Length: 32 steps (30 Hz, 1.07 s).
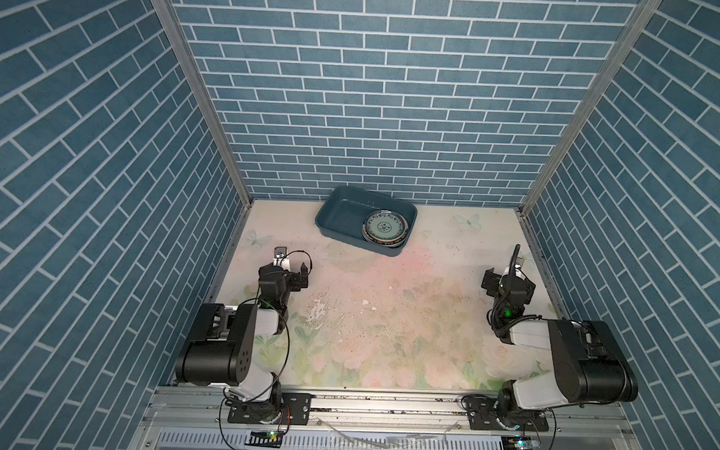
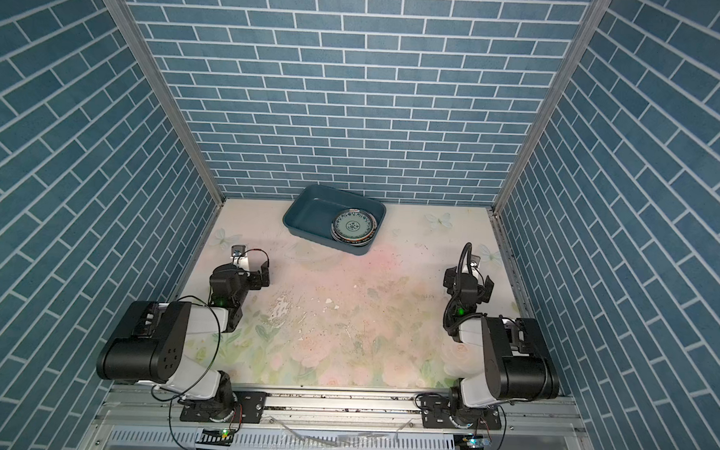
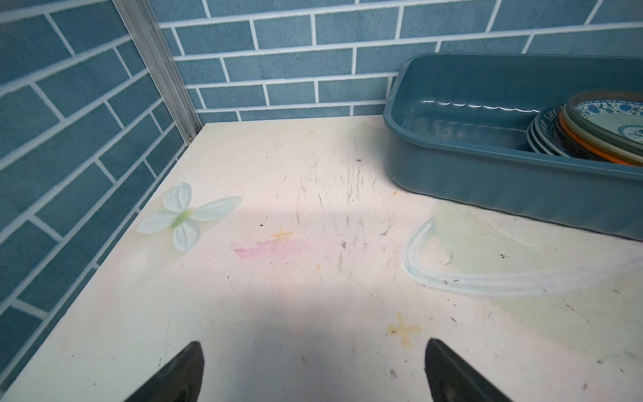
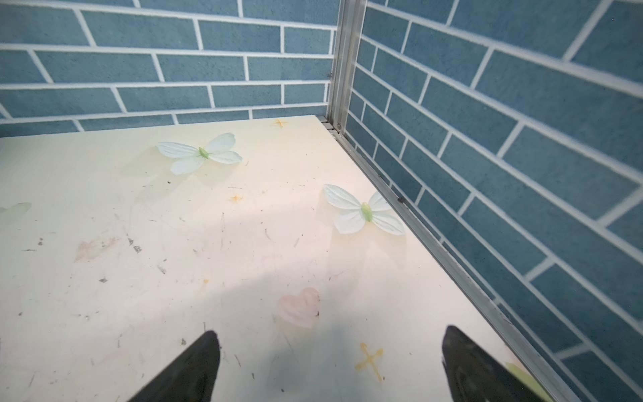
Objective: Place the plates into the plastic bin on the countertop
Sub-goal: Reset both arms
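Plates (image 1: 386, 230): one flat stack, patterned one uppermost, in the right end of the plastic bin (image 1: 342, 215)
Hidden: lower plates show only rim edges; left wrist view crops the stack; I can't count them
Bin axis: long side runs left to right, slightly skewed, at the back of the tabletop (image 1: 388, 317)
Left hand (image 3: 313, 351): released, nothing between its fingers
Right hand (image 4: 330, 341): released, likewise bare

The countertop (image 1: 408, 318), pale with printed roses and butterflies, shows scuffs and worn patches near its middle. 1 thing lies on it: the plastic bin (image 1: 338, 217), close to the back wall (image 1: 374, 111).
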Motion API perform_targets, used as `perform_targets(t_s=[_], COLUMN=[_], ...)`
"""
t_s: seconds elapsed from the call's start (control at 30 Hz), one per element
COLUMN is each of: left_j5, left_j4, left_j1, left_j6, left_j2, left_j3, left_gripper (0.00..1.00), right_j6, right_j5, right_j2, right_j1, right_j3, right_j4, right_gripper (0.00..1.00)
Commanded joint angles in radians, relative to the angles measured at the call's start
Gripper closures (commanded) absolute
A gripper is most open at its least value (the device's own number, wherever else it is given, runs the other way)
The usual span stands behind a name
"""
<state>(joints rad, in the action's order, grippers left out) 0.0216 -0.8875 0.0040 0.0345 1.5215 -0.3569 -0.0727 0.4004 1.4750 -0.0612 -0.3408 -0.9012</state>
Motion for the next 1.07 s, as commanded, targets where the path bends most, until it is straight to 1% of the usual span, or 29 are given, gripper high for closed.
perform_targets(t_s=[0.0, 0.03, 0.07, 0.1, 0.13, 0.17, 0.2, 0.23, 0.37, 0.4, 0.43, 0.47, 0.8, 0.87, 1.03], left_j5=[0.008, 0.008, 0.008, 0.009, 0.008, 0.008, 0.009, 0.008, 0.008, 0.008, 0.008, 0.009, 0.026, -0.003, 0.0], left_j4=[0.007, 0.008, 0.008, 0.008, 0.01, 0.012, 0.009, 0.012, 0.009, 0.009, 0.009, 0.009, 0.017, 0.05, 0.046], left_j1=[-0.004, -0.004, -0.004, -0.004, -0.004, -0.004, -0.004, -0.004, -0.004, -0.004, -0.004, -0.004, -0.014, -0.026, -0.03], left_j6=[0.007, 0.006, 0.007, 0.006, 0.007, 0.007, 0.008, 0.009, 0.009, 0.009, 0.008, 0.008, 0.016, 0.045, 0.047], left_j2=[0.003, 0.003, 0.003, 0.002, 0.003, 0.003, 0.003, 0.003, 0.003, 0.002, 0.003, 0.003, 0.004, 0.004, 0.006], left_j3=[-0.019, -0.019, -0.019, -0.019, -0.02, -0.02, -0.02, -0.02, -0.019, -0.019, -0.019, -0.019, -0.024, -0.042, -0.04], left_gripper=[0.0, 0.0, 0.0, 0.0, 0.0, 0.0, 0.0, 0.0, 0.0, 0.0, 0.0, 0.0, 0.0, 0.0, 0.0], right_j6=[0.029, 0.02, -0.002, 0.011, -0.013, -0.012, -0.024, -0.018, -0.025, -0.015, -0.02, -0.016, -0.015, -0.015, -0.015], right_j5=[-0.124, -0.125, -0.147, -0.157, -0.161, -0.172, -0.17, -0.176, -0.174, -0.176, -0.173, -0.175, -0.171, -0.171, -0.171], right_j2=[0.096, 0.066, 0.057, 0.089, 0.053, 0.083, 0.063, 0.079, 0.066, 0.074, 0.063, 0.073, 0.067, 0.067, 0.067], right_j1=[0.033, 0.032, 0.046, 0.056, 0.059, 0.071, 0.074, 0.077, 0.078, 0.077, 0.077, 0.077, 0.077, 0.077, 0.077], right_j3=[0.011, 0.001, -0.006, 0.005, -0.021, -0.028, -0.04, -0.031, -0.036, -0.028, -0.03, -0.029, -0.027, -0.027, -0.027], right_j4=[-0.153, -0.071, -0.038, -0.12, 0.002, -0.043, 0.021, -0.029, 0.011, -0.029, -0.001, -0.024, -0.019, -0.019, -0.018], right_gripper=[0.02, 0.01, 0.01, 0.01, 0.01, 0.01, 0.01, 0.02, 0.01, 0.01, 0.01, 0.01, 0.01, 0.01, 0.01])
